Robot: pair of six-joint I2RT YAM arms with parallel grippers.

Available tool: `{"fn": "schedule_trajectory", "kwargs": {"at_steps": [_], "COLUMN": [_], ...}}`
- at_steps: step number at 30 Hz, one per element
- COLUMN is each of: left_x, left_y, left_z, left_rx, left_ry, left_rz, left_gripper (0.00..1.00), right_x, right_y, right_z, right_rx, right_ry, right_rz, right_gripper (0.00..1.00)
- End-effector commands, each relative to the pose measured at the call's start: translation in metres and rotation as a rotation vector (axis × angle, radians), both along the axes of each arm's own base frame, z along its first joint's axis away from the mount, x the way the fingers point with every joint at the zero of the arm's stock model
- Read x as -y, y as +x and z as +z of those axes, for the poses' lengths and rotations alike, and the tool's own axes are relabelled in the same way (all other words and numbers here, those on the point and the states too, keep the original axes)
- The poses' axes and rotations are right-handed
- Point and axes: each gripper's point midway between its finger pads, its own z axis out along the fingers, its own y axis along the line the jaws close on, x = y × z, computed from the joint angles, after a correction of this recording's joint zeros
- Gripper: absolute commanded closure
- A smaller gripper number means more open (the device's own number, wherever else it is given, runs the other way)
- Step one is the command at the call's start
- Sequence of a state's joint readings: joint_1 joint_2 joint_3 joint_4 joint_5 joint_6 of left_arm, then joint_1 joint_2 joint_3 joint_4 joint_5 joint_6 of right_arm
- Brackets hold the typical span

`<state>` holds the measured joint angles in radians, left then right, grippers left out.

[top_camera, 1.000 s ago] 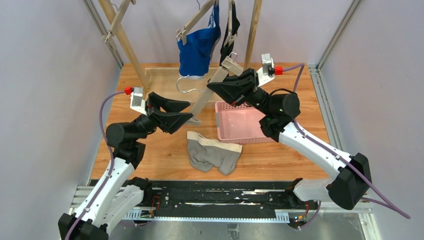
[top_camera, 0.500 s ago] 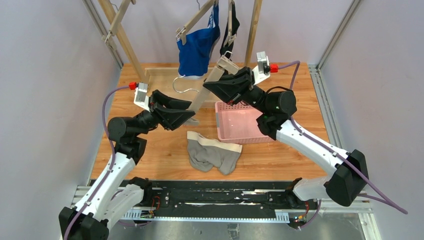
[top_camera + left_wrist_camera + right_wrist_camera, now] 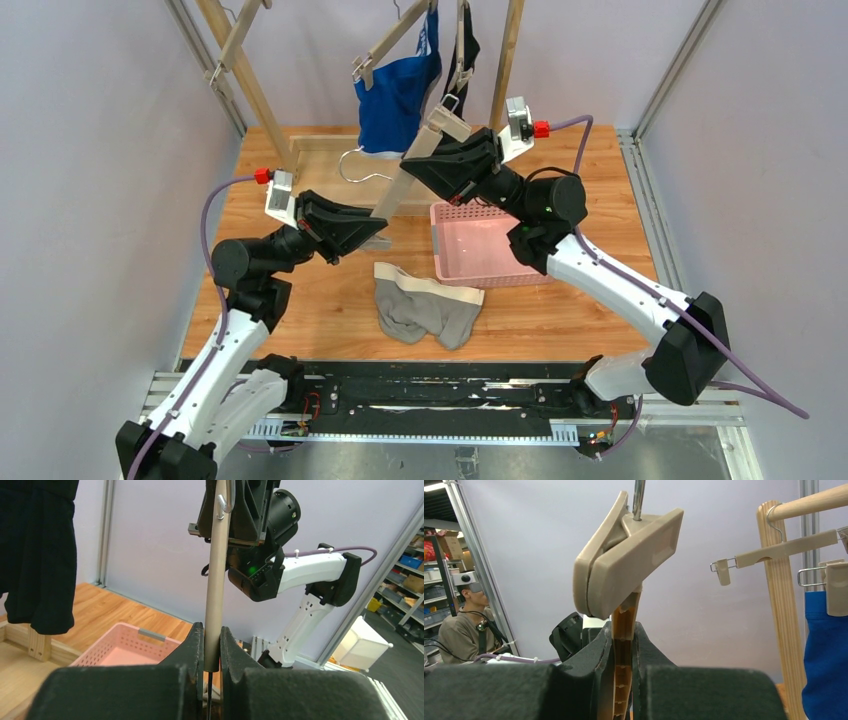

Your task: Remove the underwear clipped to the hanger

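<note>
- The grey underwear (image 3: 425,305) lay in a heap on the table (image 3: 300,300), close to the near edge. Nothing was holding it.
- Bare wood showed to the left of the heap and between it and the near edge.
- The pink basket (image 3: 480,278) sat just behind the heap, on its right side. Its near rim was almost touching the cloth.
- The left gripper (image 3: 370,228) had its fingers squeezed tight on the low end of a loose hanger (image 3: 393,200).
- The hanger sloped up and away from there, just to the left of the basket's left edge.
- The right gripper (image 3: 415,168) had its fingers squeezed on the high end, just under the hanger's clip (image 3: 629,565).
- Farther back, the blue underwear (image 3: 395,100) hung clipped to another hanger on the wooden rack (image 3: 507,60).
- The black underwear (image 3: 463,50) hung just to the right of the blue one, with only a thin gap between them.
</note>
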<state>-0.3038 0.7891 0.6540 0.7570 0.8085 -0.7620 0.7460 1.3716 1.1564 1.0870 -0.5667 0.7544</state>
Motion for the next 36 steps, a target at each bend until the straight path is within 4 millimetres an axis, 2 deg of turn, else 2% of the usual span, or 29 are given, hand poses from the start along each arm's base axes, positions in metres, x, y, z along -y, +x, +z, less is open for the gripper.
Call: {"fn": "schedule_trajectory", "kwargs": {"at_steps": [1,4,5,6,7,8,10,11,13,17,20,21,22,23,26,30,36], "left_x": [-0.003,-0.003,-0.003,-0.004,-0.004,-0.005,-0.007,-0.009,-0.014,-0.035,-0.065,-0.077,-0.087,-0.100,-0.125,-0.150,-0.177], "left_y": [0.003,0.000,-0.001,-0.001,-0.002,-0.002,-0.002,-0.002,-0.001,0.006,0.003,0.000,-0.003,-0.006,-0.019,-0.031,-0.023], "left_z": [0.015,0.023,0.025,0.027,0.028,0.029,0.029,0.029,0.026,0.001,-0.017,-0.018,-0.022,-0.027,-0.029,-0.036,-0.065], "left_rx": [0.009,0.009,0.004,-0.001,-0.006,-0.011,-0.024,-0.027,-0.046,-0.136,-0.203,-0.211,-0.228,-0.252,-0.296,-0.370,-0.501], "left_ry": [-0.028,-0.040,-0.043,-0.042,-0.042,-0.037,-0.016,-0.003,0.038,0.198,0.318,0.346,0.372,0.397,0.399,0.378,0.485], "left_rz": [0.026,0.018,0.016,0.017,0.020,0.027,0.050,0.072,0.128,0.309,0.483,0.544,0.595,0.654,0.769,0.885,1.029], "left_gripper": [1.00,1.00,1.00,1.00,1.00,1.00,1.00,1.00,1.00,1.00,1.00,1.00,1.00,1.00,1.00,1.00,1.00], "right_x": [0.002,0.000,0.000,-0.001,-0.001,-0.002,-0.003,-0.005,-0.007,-0.002,0.006,0.008,0.013,0.018,0.024,0.021,0.016], "right_y": [-0.012,-0.010,-0.010,-0.009,-0.007,-0.006,-0.001,0.000,0.005,0.015,0.024,0.025,0.027,0.030,0.023,0.002,-0.021], "right_z": [0.013,0.006,0.003,0.001,-0.002,-0.005,-0.014,-0.020,-0.034,-0.070,-0.110,-0.126,-0.150,-0.164,-0.208,-0.262,-0.336], "right_rx": [0.052,0.043,0.044,0.045,0.042,0.039,0.022,0.017,0.004,-0.036,-0.057,-0.059,-0.072,-0.054,-0.047,-0.041,-0.055], "right_ry": [0.034,0.012,0.004,-0.003,-0.010,-0.018,-0.052,-0.077,-0.134,-0.273,-0.454,-0.531,-0.639,-0.718,-0.914,-1.090,-1.307], "right_rz": [0.008,0.002,-0.002,-0.006,-0.014,-0.021,-0.042,-0.052,-0.080,-0.173,-0.294,-0.336,-0.376,-0.435,-0.469,-0.417,-0.353], "right_gripper": [0.99,0.99,0.87,0.70,0.44,0.30,0.15,0.11,0.10,0.07,0.06,0.06,0.06,0.06,0.06,0.07,0.08]}}
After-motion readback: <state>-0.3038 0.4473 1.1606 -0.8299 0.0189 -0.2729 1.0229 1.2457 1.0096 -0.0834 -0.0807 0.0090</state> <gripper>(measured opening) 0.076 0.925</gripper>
